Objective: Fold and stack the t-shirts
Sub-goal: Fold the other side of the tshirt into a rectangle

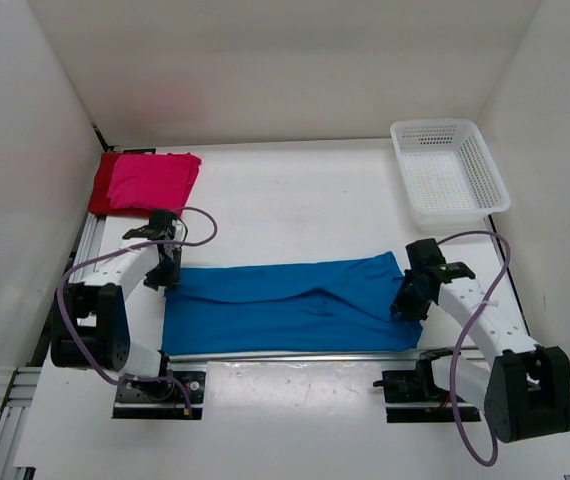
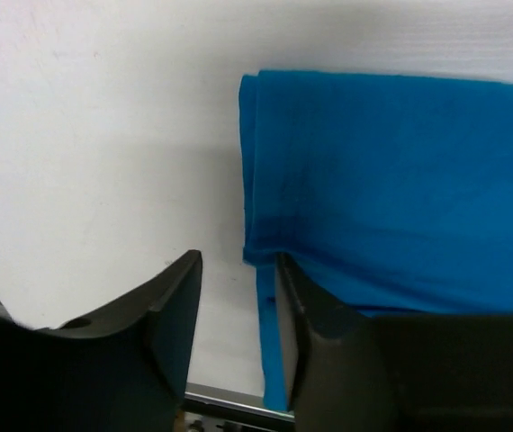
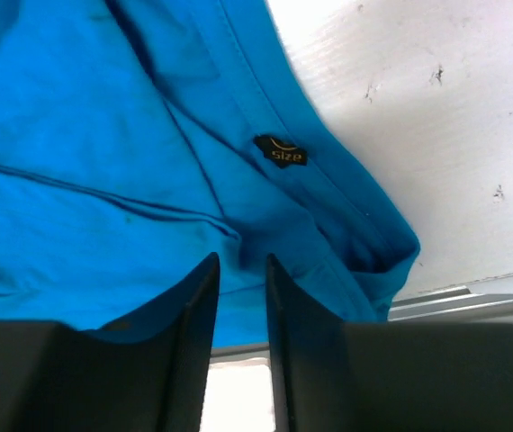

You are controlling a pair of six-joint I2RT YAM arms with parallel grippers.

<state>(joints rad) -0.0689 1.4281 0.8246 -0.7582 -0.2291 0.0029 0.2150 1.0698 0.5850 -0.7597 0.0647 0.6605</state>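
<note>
The bright blue t-shirt [image 1: 285, 300] lies folded into a long band across the near part of the table. The pink-magenta t-shirt [image 1: 155, 180] lies folded on top of the dark red t-shirt [image 1: 100, 185] at the back left. My left gripper [image 1: 162, 270] is open at the blue shirt's left end; in the left wrist view [image 2: 238, 261] its jaws stand apart, with the shirt's edge [image 2: 400, 180] beside the right finger. My right gripper [image 1: 405, 300] is open over the collar end [image 3: 85, 135], with a narrow gap [image 3: 241, 261] and nothing between the jaws. A black size label [image 3: 281, 151] shows.
A white mesh basket [image 1: 435, 124] stands at the back right. A metal rail [image 1: 295, 355] runs along the table's near edge just below the blue shirt. White walls close in the left, right and back sides.
</note>
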